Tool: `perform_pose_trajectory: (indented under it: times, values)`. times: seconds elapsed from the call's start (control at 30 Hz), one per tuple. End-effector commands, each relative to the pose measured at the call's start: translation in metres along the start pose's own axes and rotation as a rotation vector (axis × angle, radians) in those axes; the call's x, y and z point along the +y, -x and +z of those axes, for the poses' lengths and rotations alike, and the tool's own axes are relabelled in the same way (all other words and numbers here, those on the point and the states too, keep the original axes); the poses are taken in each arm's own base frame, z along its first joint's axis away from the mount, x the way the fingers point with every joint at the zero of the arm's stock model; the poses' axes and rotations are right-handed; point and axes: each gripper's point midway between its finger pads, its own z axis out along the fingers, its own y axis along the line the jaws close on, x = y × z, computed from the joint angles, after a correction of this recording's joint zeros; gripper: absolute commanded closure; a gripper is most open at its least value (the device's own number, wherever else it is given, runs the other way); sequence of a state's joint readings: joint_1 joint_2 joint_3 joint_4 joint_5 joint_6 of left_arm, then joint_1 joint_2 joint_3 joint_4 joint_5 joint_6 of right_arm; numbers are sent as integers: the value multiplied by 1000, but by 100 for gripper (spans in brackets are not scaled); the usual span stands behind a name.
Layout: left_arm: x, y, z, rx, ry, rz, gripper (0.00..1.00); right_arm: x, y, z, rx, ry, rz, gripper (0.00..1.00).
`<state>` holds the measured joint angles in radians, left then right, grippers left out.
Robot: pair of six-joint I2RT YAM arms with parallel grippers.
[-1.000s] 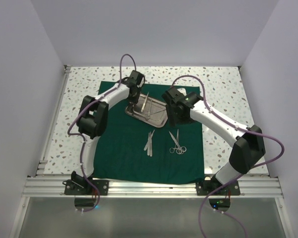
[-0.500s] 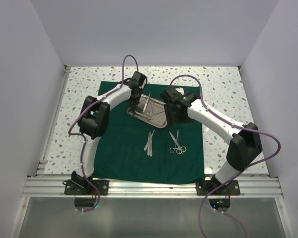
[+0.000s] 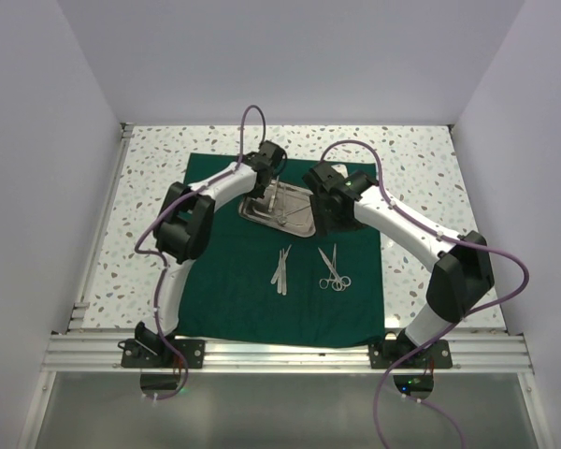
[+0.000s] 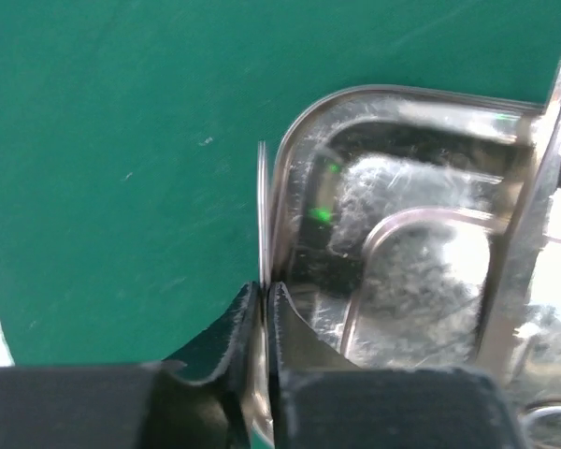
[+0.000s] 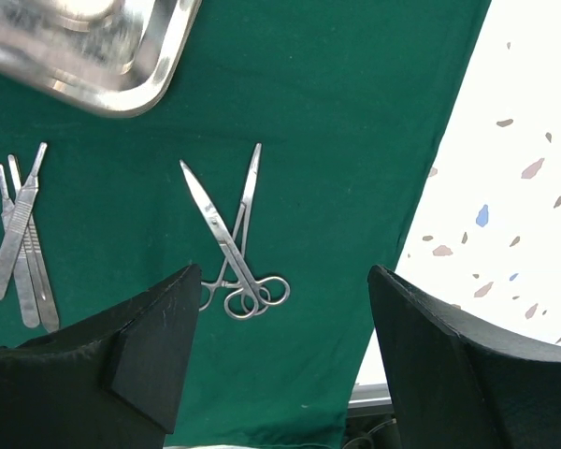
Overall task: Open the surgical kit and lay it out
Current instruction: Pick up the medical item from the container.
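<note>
L claw [image 4: 265, 292] is clenching on the rim of the tray [image 4: 383, 94] near a rounded corner. The thin steel wall is sitting pinched betw. the two pads, one inside, one outside, prob. bc the rim is the only part of a flat tray that gives a hold for dragging or tipping. The tray is resting on the far half of the cloth [image 4: 122, 140], which is lying spread flat on the desk [image 5: 524, 112], so the unwrapping part looks done. A long thin tool [image 4: 535, 178] is leaning across the tray's inside w/ a wire-like loop beside it, so the tray isn't emptied yet. R claw [image 5: 282, 281] is hanging released, fingers wide w/ nothing betw. them, above the cloth's right side, likely keeping clear of the L arm. Below it the scissors [image 5: 232, 234], two ring-handled pieces, are lying crossed w/ rings toward the near edge. Slim flat tools [image 5: 21, 245] are lying just left of them, well apart from the tray, so the layout row seems to be forming nearer the arms. Vs. a sec ago: L claw is reaching further over the tray's far-left side and narrowing onto the rim. The tray may be shifting a touch, hard to be sure. R arm's elbow is sitting slightly further in. The laid-out tools aren't moving.
</note>
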<state>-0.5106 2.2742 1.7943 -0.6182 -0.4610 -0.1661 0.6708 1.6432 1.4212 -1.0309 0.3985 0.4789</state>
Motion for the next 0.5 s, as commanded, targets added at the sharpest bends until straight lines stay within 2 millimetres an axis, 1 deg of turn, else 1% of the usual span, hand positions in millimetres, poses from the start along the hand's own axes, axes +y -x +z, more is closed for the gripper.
perform_pose_trajectory:
  times: [0.0, 0.03, 0.13, 0.23, 0.27, 0.33, 0.47]
  values:
    - [33, -26, 7, 94, 173, 23, 93, 5, 14, -8, -40, 38, 20, 24]
    - [34, -25, 6, 91, 178, 24, 97, 5, 14, -7, -38, 36, 22, 25]
    - [35, -21, 2, 86, 179, 19, 100, 6, 14, -8, -41, 43, 28, 25]
    - [41, -20, -2, 79, 201, 15, 100, 7, 13, -8, -38, 49, 31, 25]
    - [44, -16, -6, 67, 209, 9, 100, 6, 12, -8, -37, 50, 31, 25]
    - [46, -11, -12, 53, 210, -1, 96, 8, 11, -8, -36, 57, 33, 25]
    - [49, 6, -29, 10, 187, -40, 90, 9, 10, -9, -35, 65, 35, 25]
